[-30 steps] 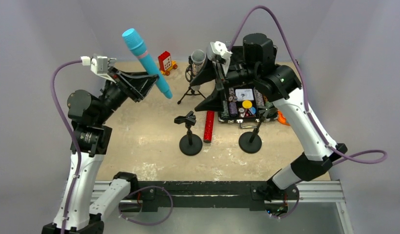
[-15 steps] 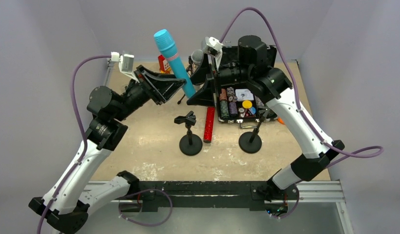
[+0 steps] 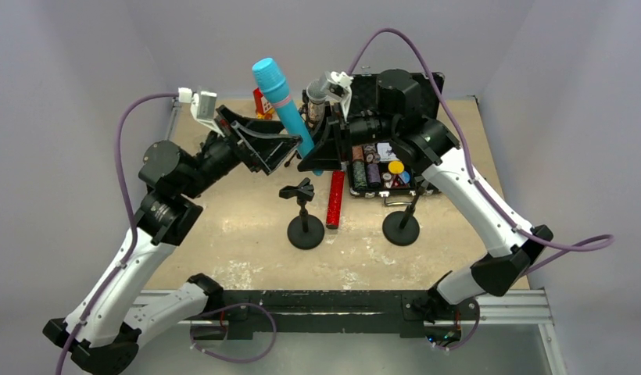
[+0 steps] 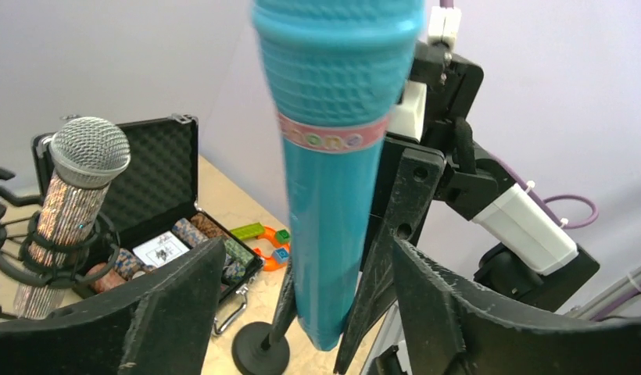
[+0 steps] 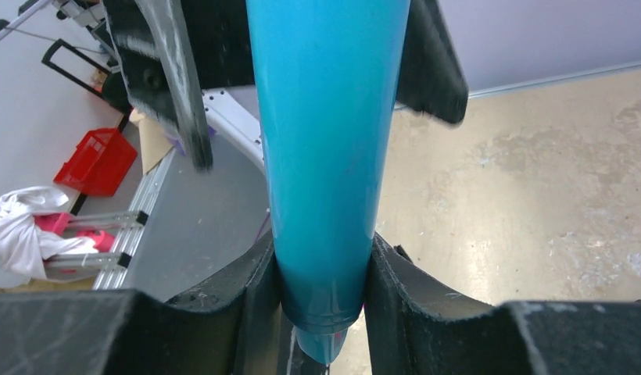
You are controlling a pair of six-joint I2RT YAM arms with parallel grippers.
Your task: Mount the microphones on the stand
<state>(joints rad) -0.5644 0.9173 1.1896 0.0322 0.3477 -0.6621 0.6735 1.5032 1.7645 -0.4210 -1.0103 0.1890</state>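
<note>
The light-blue microphone [image 3: 282, 105] [image 4: 333, 195] [image 5: 325, 156] stands nearly upright in the air over the back of the table, head up. My right gripper [image 3: 309, 152] [image 5: 324, 266] is shut on its lower end, both pads pressed against it. My left gripper [image 3: 290, 151] [image 4: 306, 258] is open, its fingers wide on either side of the shaft and apart from it. The silver-glitter microphone [image 3: 316, 98] [image 4: 67, 211] sits in a tripod holder. The red-glitter microphone [image 3: 335, 201] lies flat on the table. Two round-base stands [image 3: 306, 226] [image 3: 401, 223] hold nothing.
An open black case [image 3: 384, 168] with chips lies at the back right, behind the right-hand stand. A small red toy [image 3: 263, 100] stands at the back, and an orange toy [image 3: 452, 189] lies by the case's right side.
My left arm carried the blue microphone rightward to my right gripper. The right jaws closed on its lower end, and the left jaws opened off it.
</note>
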